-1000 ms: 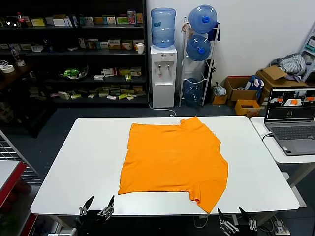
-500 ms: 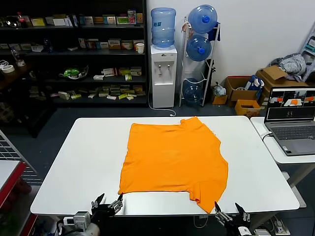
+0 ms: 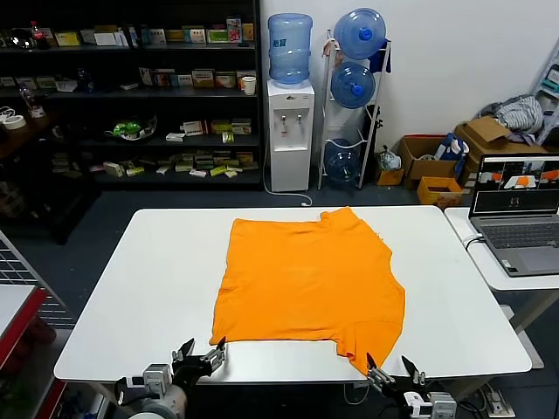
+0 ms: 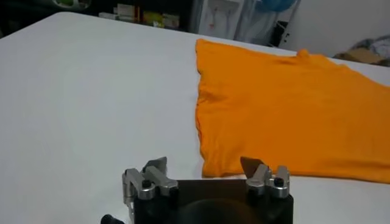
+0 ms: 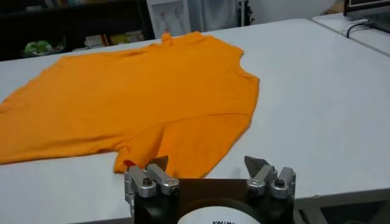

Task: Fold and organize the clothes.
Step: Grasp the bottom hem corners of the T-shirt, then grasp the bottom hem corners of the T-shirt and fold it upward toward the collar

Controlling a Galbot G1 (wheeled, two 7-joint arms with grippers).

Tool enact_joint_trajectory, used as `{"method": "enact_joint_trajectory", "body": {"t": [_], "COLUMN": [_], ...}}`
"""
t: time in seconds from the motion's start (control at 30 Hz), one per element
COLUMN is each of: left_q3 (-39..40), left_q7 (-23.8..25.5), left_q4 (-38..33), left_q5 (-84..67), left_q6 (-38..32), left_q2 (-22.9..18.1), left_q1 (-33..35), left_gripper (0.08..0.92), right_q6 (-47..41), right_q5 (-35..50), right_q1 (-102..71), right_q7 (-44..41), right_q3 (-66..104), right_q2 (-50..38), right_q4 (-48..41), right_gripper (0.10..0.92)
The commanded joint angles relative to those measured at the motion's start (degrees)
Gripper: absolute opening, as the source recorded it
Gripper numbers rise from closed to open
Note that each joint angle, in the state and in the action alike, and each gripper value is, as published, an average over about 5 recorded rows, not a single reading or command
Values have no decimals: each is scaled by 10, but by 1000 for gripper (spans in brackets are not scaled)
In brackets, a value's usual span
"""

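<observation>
Both pincers have crept up from the lower edge of the frame toward the near side of the shirt since a second ago; the shirt itself has not shifted

Left pincer [image 3: 203, 360] sits at lower left, just short of the near-left hem corner, jaws spread and holding nothing. In its wrist view [image 4: 207, 176] that corner shows between the two open fingers

Right pincer [image 3: 389, 377] at lower centre-right, jaws also apart and empty, tips near the drooping sleeve end. Its wrist view [image 5: 207, 170] shows the sleeve edge just beyond the fingers

The orange T-shirt [image 3: 310, 284] lies spread mostly flat in the middle of the white surface [image 3: 148, 288], collar toward the right, hem toward the left, one sleeve trailing to the lower right. No lettering visible on the upper side

Judgement: the two arms line up on the near corners because a two-point grip at the hem corner and near sleeve would let the cloth be lifted and laid over toward the far side. Fold not yet begun

A laptop [image 3: 515, 214] stands on a side table at the right, well apart from the shirt
</observation>
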Motion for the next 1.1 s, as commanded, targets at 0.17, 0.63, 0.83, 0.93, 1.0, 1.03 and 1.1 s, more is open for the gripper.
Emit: {"method": "enact_joint_trajectory", "body": {"t": [0.17,0.63,0.83,0.93,1.0,1.03,1.1], "left_q3": [15,24,24,23,20,18,15], "left_q7": [1,4,10,11,11,10,4], "left_q4": [17,23,24,22,13,4,-19], "left_q5": [24,44,47,48,45,41,24], "left_q6": [3,-11,-26,-34,-38,-38,-36], "left_q2": [-5,-7,-9,-8,-5,-1,13], "left_q1": [-18,-15,-16,-15,-11,-7,9], "left_gripper": [631,224,93,91,91,91,91], "right_q6": [-11,12,34,51,62,67,69], "right_q5": [-7,-21,-22,-20,-14,-10,1], "right_q1": [13,-7,-9,-11,-18,-26,-50], "right_q7": [7,1,-6,-12,-15,-16,-15], "right_q3": [-14,-8,-6,-6,-6,-5,-2], "right_q2": [5,2,0,-3,-9,-16,-34], "right_q4": [-12,1,3,6,15,24,46], "right_gripper": [548,156,124,124,124,124,124]}}
